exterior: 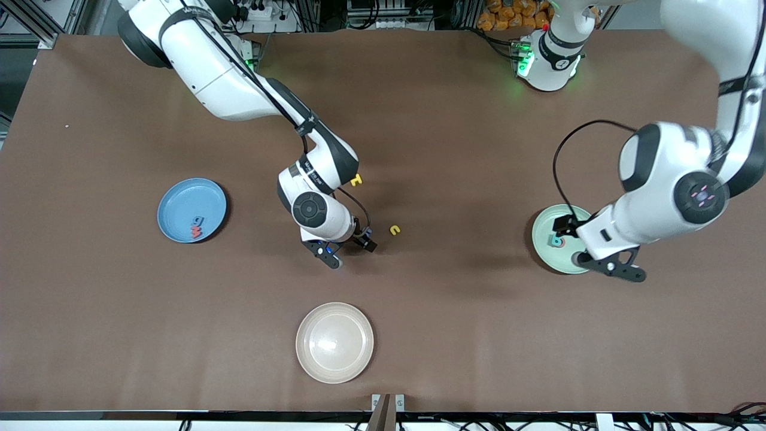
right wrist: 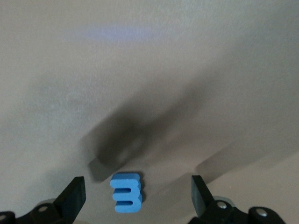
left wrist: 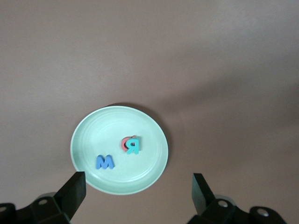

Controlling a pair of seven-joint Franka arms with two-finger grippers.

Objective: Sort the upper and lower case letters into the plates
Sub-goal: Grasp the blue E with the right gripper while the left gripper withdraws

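My right gripper [exterior: 347, 248] hangs low over the table's middle, open, with a blue foam letter [right wrist: 126, 193] lying on the table between its fingers [right wrist: 74, 196]. Two yellow letters lie beside it, one [exterior: 394, 230] close by and one [exterior: 356, 179] farther from the camera. The mid-blue plate [exterior: 173, 206] at the right arm's end holds a red letter [exterior: 196, 233] and a blue one [exterior: 198, 222]. My left gripper [exterior: 589, 247] is open and empty over the mint plate [exterior: 547, 230]. That plate [left wrist: 98, 130] holds a blue M [left wrist: 105, 162] and a teal R [left wrist: 133, 146] lying on a red letter [left wrist: 124, 143].
A cream-beige plate [exterior: 334, 342] stands empty near the front edge, nearer to the camera than my right gripper. The brown table [exterior: 467, 335] is bare around it.
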